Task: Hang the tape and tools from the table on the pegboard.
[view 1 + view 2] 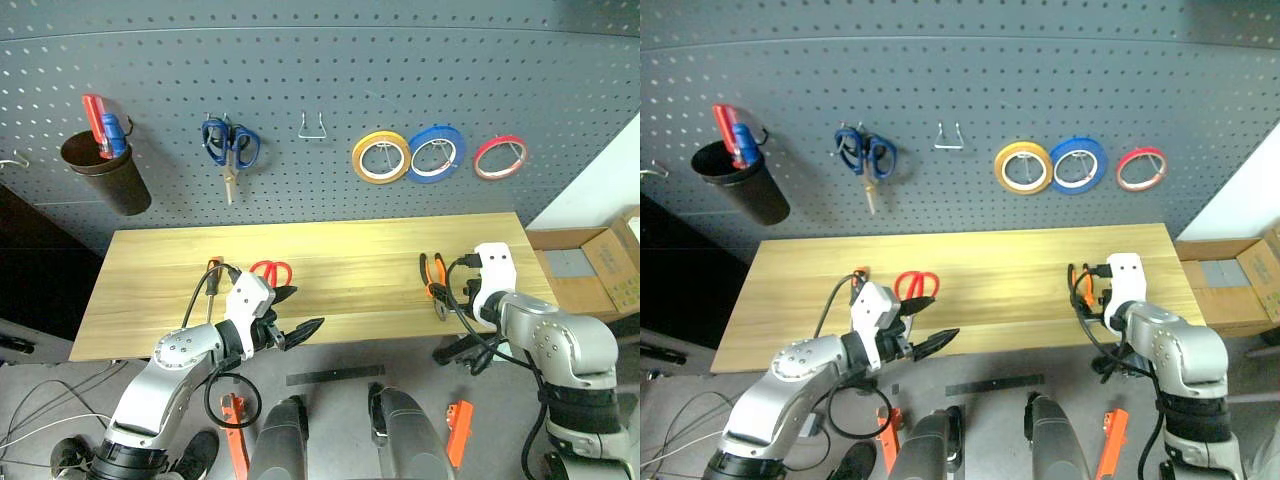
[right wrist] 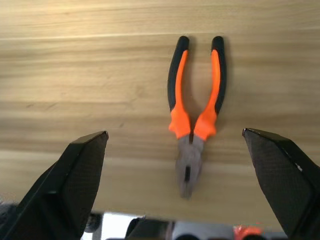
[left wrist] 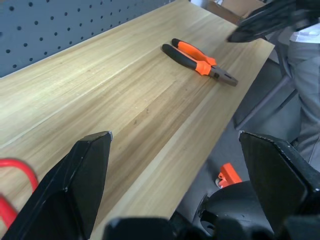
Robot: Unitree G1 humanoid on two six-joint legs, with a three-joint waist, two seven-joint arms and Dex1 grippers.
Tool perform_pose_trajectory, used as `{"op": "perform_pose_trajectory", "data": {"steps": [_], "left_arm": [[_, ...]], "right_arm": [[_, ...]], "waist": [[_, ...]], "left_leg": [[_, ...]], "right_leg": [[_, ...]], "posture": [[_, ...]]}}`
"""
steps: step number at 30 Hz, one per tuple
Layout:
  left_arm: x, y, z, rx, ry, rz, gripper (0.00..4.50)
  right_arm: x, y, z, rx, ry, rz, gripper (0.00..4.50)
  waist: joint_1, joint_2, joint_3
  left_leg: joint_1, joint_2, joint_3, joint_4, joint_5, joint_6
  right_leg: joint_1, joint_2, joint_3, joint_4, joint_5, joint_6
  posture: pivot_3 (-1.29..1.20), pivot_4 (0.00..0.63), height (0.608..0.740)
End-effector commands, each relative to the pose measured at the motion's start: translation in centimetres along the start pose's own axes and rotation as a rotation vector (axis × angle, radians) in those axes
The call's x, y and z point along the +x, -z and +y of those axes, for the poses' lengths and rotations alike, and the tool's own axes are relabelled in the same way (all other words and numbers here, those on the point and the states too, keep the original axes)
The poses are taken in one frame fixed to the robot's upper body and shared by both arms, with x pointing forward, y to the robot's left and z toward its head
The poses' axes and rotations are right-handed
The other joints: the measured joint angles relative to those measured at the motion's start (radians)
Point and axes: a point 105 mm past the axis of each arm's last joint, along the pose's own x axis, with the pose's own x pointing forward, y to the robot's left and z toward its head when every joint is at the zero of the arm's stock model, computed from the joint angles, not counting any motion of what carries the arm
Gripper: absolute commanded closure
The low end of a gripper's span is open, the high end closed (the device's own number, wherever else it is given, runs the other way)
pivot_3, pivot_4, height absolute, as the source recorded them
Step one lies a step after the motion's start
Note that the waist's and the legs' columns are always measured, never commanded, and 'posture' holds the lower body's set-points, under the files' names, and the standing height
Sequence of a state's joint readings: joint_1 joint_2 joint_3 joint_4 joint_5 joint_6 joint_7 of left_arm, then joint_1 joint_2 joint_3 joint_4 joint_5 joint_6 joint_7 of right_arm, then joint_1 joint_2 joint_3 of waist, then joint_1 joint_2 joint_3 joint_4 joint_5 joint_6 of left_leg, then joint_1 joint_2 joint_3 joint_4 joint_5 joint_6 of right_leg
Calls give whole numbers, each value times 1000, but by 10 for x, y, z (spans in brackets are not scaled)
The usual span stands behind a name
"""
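At the near edge of the long light yellow wooden table (image 1: 340, 280), the left claw (image 1: 296, 330) hangs released, its black fingers spread, just in front of the red-handled steel scissors (image 1: 271, 271). A slim orange-and-black-handled screwdriver (image 1: 211, 285) lies just left of the scissors. On the right side, the right claw (image 2: 182, 195) is released too, its jaws wide apart over the orange-and-black-handled pliers (image 2: 196, 107), which lie flat on the table with their nose toward the near edge. Behind, on the dark grey perforated pegboard (image 1: 330, 90), the thin red tape ring (image 1: 500, 157) hangs beside a blue roll (image 1: 436, 153) and a yellow roll (image 1: 381, 157); blue-handled scissors (image 1: 230, 145) hang further left.
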State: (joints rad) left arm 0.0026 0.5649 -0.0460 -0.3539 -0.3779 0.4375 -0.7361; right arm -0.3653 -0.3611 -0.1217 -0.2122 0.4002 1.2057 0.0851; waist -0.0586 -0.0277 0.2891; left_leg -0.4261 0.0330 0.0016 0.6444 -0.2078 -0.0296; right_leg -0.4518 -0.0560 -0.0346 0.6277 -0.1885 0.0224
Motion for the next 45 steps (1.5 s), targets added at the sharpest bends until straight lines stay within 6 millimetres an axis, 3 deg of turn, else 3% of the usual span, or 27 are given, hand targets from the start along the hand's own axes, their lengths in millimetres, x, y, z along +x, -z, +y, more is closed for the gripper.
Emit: {"op": "perform_pose_trajectory", "data": {"steps": [1,13,21,29,32,37,42,45], "left_arm": [[-5,-7,-7,19,11,-21,131],[-3,-14,-13,-25,-8,-56,131],[-4,-20,-11,-21,-20,-65,131],[-4,-24,-10,-22,-27,-74,131],[-3,-25,-9,-20,-31,-78,131],[-4,-26,-7,-21,-39,-81,131],[-5,-27,-7,-24,-42,-85,131],[-11,-34,-2,-28,-81,-122,131]], "right_arm": [[10,-5,-4,-4,45,2,18],[36,8,-29,-21,148,83,18],[53,26,-24,27,115,150,18],[69,24,-16,3,101,159,18],[67,29,-19,-44,117,201,642],[60,40,-28,-131,157,277,2250],[54,42,-29,-136,131,283,2272],[39,21,-2,-183,-32,210,2272]], "waist": [[2,0,0],[10,0,0],[9,0,0],[6,0,0],[8,0,0],[10,0,0],[24,0,0],[30,0,0]], "left_leg": [[0,0,0,0,0,1],[-8,-2,0,-1,-5,7],[-7,-2,0,1,-4,8],[-7,-2,0,1,-4,8],[-7,-2,0,1,-4,8],[-7,-2,0,1,-4,8],[-6,-2,-1,1,-4,8],[-7,-2,-1,0,-4,8]], "right_leg": [[0,0,0,1,0,0],[-5,1,1,0,0,9],[-4,2,1,2,-1,4],[-4,2,1,2,2,9],[-4,2,1,2,2,9],[-3,2,1,2,2,9],[-3,2,1,1,2,9],[-3,2,1,1,2,9]], "posture": [[-83,293,740],[-65,299,740],[-51,304,740],[-47,306,740],[-46,305,740],[-46,301,740],[-41,302,740],[-31,295,740]]}}
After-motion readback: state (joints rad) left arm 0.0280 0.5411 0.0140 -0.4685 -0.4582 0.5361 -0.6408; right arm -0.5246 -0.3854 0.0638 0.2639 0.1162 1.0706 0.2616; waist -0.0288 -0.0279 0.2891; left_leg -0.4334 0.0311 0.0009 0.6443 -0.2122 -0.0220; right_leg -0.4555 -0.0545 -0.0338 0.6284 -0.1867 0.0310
